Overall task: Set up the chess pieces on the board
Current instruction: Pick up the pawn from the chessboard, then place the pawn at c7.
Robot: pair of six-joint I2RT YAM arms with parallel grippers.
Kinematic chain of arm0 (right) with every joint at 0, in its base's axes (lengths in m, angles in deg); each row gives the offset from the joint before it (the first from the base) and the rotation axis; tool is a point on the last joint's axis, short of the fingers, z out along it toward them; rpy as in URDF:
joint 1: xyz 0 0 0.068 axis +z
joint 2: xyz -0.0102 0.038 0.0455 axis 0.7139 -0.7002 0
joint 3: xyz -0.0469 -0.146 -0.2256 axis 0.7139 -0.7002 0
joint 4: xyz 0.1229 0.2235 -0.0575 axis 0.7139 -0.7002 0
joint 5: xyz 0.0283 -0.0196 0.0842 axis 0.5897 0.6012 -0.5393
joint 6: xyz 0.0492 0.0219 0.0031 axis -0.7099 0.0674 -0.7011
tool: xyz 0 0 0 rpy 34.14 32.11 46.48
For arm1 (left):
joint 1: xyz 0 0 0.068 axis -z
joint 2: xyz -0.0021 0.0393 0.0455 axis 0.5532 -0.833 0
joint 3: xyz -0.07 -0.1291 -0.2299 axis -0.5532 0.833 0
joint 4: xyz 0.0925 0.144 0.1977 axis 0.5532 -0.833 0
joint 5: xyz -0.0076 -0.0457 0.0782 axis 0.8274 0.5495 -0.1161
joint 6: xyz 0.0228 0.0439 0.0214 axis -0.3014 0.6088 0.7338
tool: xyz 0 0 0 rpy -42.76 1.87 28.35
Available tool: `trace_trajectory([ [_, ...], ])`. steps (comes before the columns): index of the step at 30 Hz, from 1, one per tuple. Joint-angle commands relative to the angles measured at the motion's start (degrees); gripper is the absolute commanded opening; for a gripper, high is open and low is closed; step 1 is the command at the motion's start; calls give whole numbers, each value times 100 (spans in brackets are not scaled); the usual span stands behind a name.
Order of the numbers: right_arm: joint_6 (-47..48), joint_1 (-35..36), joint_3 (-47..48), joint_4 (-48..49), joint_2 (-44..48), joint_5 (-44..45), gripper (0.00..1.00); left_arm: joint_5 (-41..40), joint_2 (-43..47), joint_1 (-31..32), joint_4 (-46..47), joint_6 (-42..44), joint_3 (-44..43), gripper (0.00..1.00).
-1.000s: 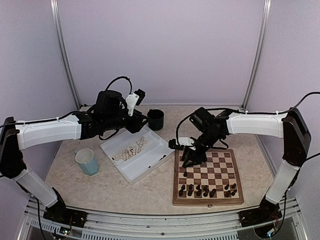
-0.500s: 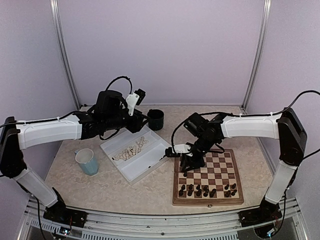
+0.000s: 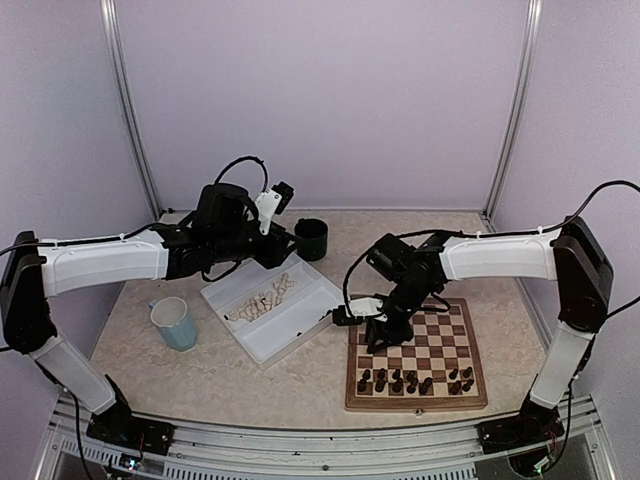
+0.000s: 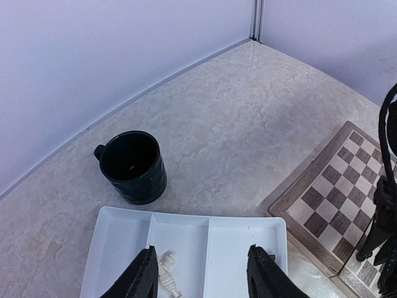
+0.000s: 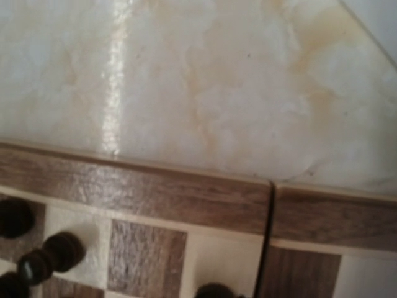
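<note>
Dark brown wooden chessmen (image 3: 410, 381) are standing on near rows of the checkered wooden board (image 3: 452, 325) from above, the right gripper (image 3: 373, 336) hovering at its left edge, closure untellable; the left wrist view is showing the left gripper (image 4: 201, 257) spread apart over a white divided tray (image 4: 242, 242); the right wrist view, board border.

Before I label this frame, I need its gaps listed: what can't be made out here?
Right gripper: from the top its wrist hides the jaws, and its own camera misses them; open or shut, unknown.
Dark pieces on the board: too small from the top, blurred in the right wrist view; kinds unreadable.
Pale pieces in the tray: too small to count; the left wrist view's bottom edge cuts them off.
</note>
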Motion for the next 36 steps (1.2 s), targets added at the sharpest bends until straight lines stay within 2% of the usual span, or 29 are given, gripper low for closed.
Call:
trace_trajectory([
  [1, 30, 63, -40, -98, -152, 157, 20, 31, -78, 39, -16, 76, -190, 50],
  [5, -22, 65, -20, -35, -129, 224, 10, 31, -96, 58, -33, 91, -197, 49],
  [10, -11, 68, -81, -69, 152, 359, 5, 14, -114, 77, -40, 125, -208, 50],
  [25, 607, -565, -1469, -841, 2354, 490, 2, -209, -305, 68, -214, 315, -249, 50],
  [30, 866, -945, -1975, -1284, 2703, 434, 3, -248, -408, 13, -256, 343, -291, 50],
  [36, 1063, -961, -2280, -1439, 2861, 284, 4, -404, -483, 11, -320, 449, -302, 50],
])
